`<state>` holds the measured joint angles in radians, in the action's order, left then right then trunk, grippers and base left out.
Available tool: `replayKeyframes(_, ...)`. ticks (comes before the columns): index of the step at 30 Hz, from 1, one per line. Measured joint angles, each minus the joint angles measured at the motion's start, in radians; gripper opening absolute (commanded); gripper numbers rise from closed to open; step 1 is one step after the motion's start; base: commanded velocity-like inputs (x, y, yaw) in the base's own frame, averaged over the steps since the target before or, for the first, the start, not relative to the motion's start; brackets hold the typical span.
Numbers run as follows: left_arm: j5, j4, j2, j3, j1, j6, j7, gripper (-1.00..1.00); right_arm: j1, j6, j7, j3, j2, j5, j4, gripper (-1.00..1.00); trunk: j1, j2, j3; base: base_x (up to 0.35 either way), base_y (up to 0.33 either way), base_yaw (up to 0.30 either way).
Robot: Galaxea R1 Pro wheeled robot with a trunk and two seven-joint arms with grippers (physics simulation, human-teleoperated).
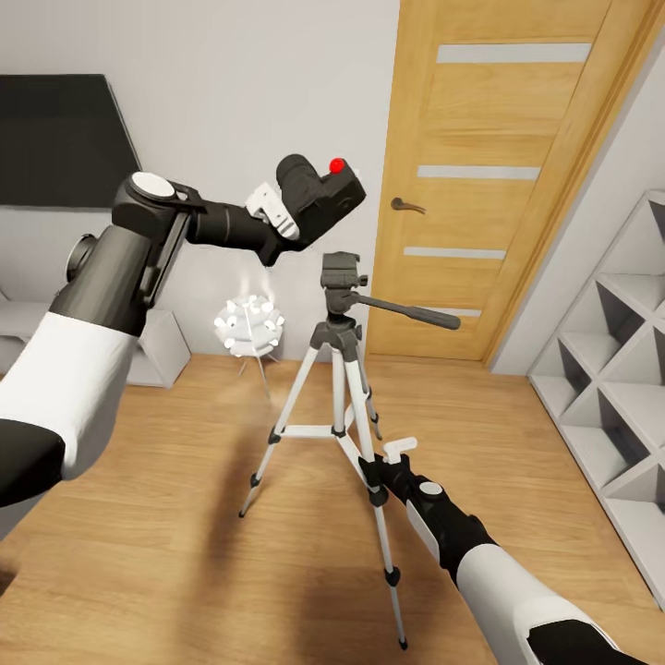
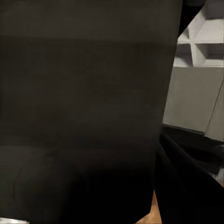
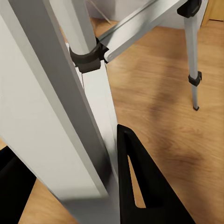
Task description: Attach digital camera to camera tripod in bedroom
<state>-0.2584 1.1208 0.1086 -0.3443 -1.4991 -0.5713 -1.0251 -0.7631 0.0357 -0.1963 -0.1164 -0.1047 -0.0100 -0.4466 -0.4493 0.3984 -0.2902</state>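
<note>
The matte-black digital camera (image 1: 320,197) with its red dot is held up in the air, with my left gripper (image 1: 288,217) shut on its left side. It hangs just above and a little left of the camera tripod's dark grey head (image 1: 340,273). The pan handle (image 1: 411,314) points right. In the left wrist view the dark camera body (image 2: 84,112) is pressed close to the lens. Low down, my right gripper (image 1: 377,465) is shut on the tripod's front leg (image 1: 367,434). The right wrist view shows that silver leg (image 3: 100,98) beside a black finger (image 3: 140,186).
The oak door (image 1: 499,175) with frosted strips stands behind the tripod. White cube shelves (image 1: 619,388) line the right wall. A white spiky floor lamp (image 1: 247,325) sits behind the tripod on the left, and a black wall TV (image 1: 65,139) hangs at far left. Wood floor (image 1: 185,554) surrounds the tripod.
</note>
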Motion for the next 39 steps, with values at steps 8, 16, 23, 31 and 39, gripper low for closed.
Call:
replayKeyframes(8,-0.001,0.041,0.012,0.047,0.0,-0.004,0.101,-1.0,0.0,0.0,0.0,0.0,0.0,0.0,0.0,-1.0,0.0,0.0,0.0,0.0,0.0,0.0)
replayKeyframes(16,-0.002,0.069,0.006,0.052,0.0,0.001,0.115,-1.0,0.0,0.0,0.0,0.001,0.0,0.0,0.0,-1.0,0.0,0.0,0.0,0.0,0.0,0.0)
replayKeyframes(23,0.003,0.072,0.015,0.048,-0.011,0.022,0.105,-1.0,0.0,-0.001,0.0,0.001,0.001,0.002,0.001,-1.0,0.0,0.0,0.0,0.0,0.0,0.0)
replayKeyframes(31,0.005,0.013,0.012,0.042,-0.113,0.119,0.043,-1.0,0.0,0.0,-0.001,-0.001,0.003,0.004,0.001,-1.0,0.0,0.0,0.0,0.0,0.0,0.0)
replayKeyframes(39,0.005,-0.036,0.013,-0.034,-0.138,0.131,0.031,-1.0,0.0,0.0,0.0,-0.002,0.003,0.006,0.0,-1.0,0.0,0.0,0.0,0.0,0.0,0.0)
